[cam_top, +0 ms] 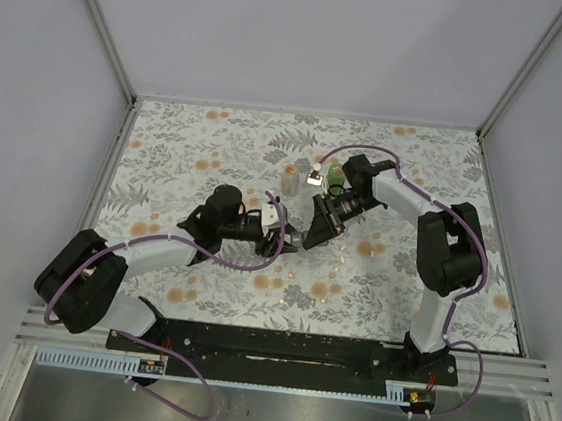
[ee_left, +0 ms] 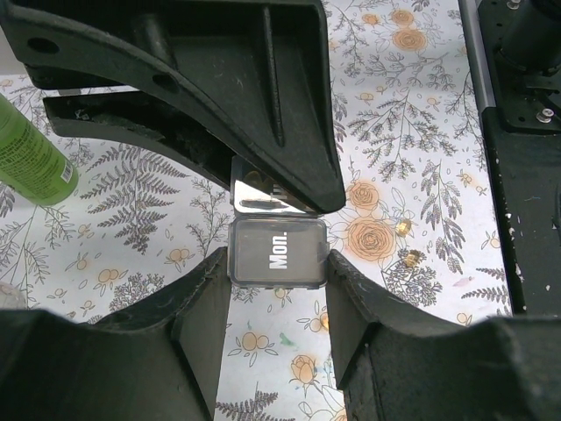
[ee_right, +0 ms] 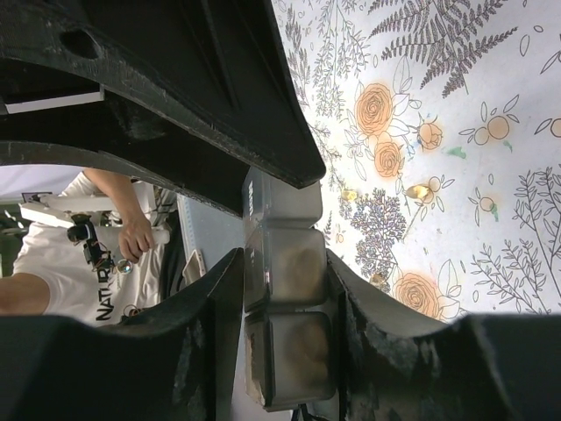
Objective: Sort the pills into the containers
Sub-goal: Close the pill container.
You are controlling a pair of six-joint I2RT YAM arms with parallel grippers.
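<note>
Evidently early: my left claw clamps the pill organizer at its "Mon." end and my right claw grips it further along. Amber pills lie loose on the counter right of the left claw, so I judge sorting barely begun.

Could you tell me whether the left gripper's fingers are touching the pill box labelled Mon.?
Touching. The left wrist view shows the pill box wedged between both fingers of the left gripper, no gap either side.
</note>
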